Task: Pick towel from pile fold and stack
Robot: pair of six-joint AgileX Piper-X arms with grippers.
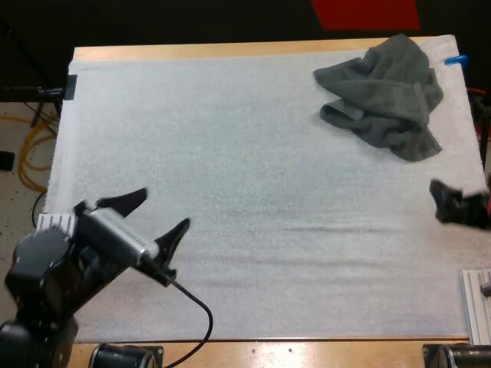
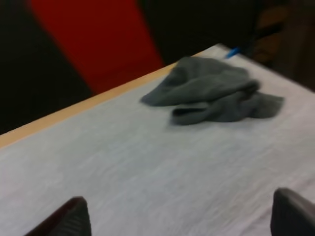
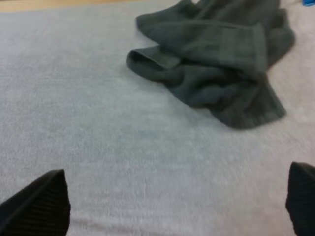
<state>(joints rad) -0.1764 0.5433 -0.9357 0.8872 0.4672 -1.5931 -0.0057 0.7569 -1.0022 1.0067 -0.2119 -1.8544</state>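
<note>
Holding left end effector and right end effector spread apart, near side; crumpled towel far right.

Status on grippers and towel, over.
Left gripper open, empty. Right gripper open, empty, facing crumpled towel at far right of mat. Nothing in between.

1. The left arm enters from the lower left corner of the high view, with its wrist angled forward and to the right.
2. The left gripper has its 2 black fingers spread in a wide V, with nothing between them.
3. In the left wrist view the same 2 tips stand far apart.
4. The right gripper reaches inward from the right edge of the high view.
5. In the right wrist view its 2 tips are also far apart and grip nothing.
</note>
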